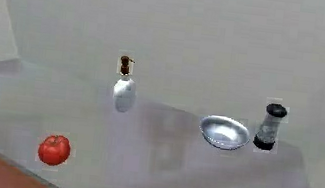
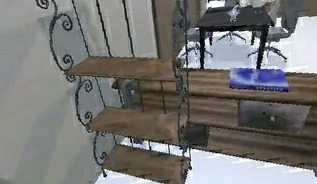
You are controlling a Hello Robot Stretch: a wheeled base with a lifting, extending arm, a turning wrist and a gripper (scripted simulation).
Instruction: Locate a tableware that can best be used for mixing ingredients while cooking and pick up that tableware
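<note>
A grey counter [image 1: 164, 153] under pale walls is carrying the metal bowl [image 1: 225, 133] right of a soap bottle [image 1: 123, 86], with a red fruit [image 1: 54, 150] lying front-left of that bottle, while the arm side view is showing an iron-framed wooden shelf [image 2: 130, 124] and a dining table [image 2: 228, 19]; the gripper state cannot be told.

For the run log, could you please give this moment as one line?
target: metal bowl on counter | nearby: grinder, soap bottle, tomato | pickup: not yet done

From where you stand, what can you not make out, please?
Forward view: counter cut off by the bottom edge; dark-capped jar beside the bowl too small to identify.
Arm side view: iron shelf rack cut off by the top edge; items on the far dark table too small.
</note>
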